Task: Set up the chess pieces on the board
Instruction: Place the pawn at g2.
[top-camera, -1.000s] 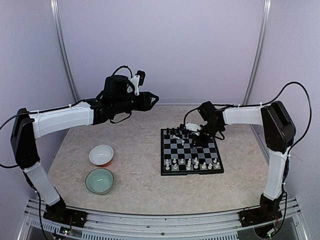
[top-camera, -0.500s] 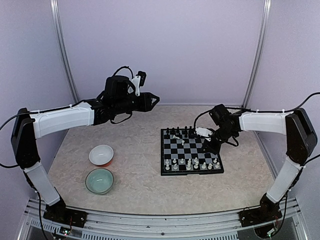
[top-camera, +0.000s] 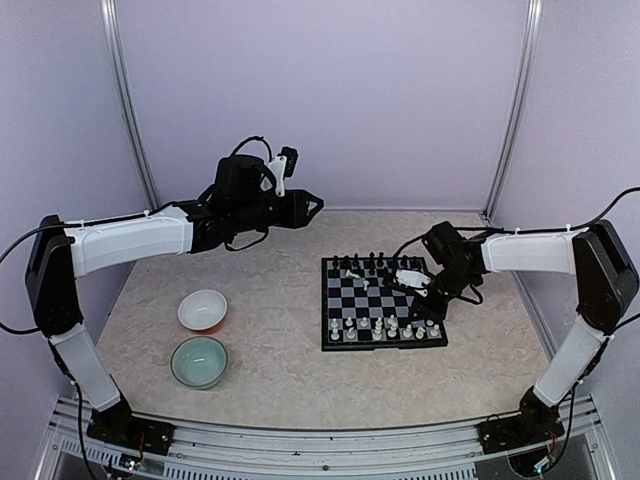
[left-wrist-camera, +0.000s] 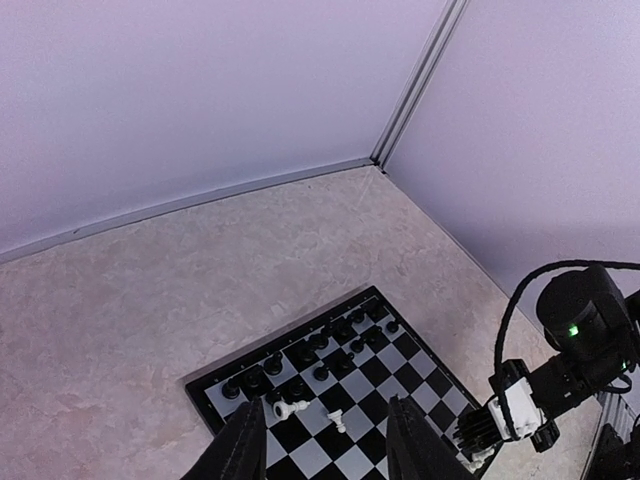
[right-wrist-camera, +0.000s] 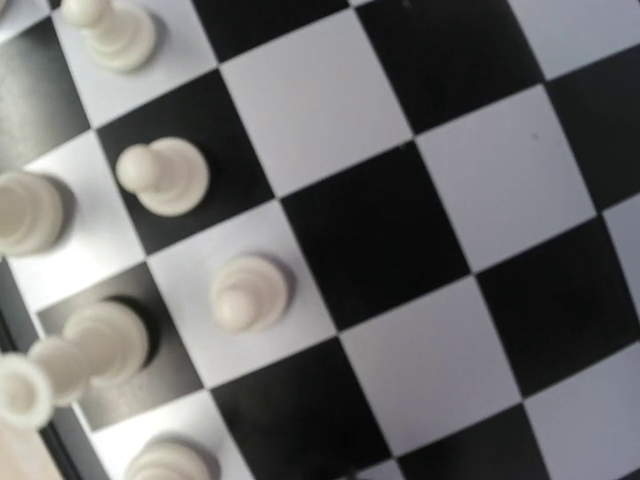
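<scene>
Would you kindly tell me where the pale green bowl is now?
In the top external view, the pale green bowl sits at the left of the table, nearer the arm bases than the white bowl, left of the board.

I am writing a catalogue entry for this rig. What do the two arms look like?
Both the left arm and the right arm have white shells on the long links and black joints. Thin black cables loop along them. The left gripper is black, with a white camera bracket behind.
</scene>
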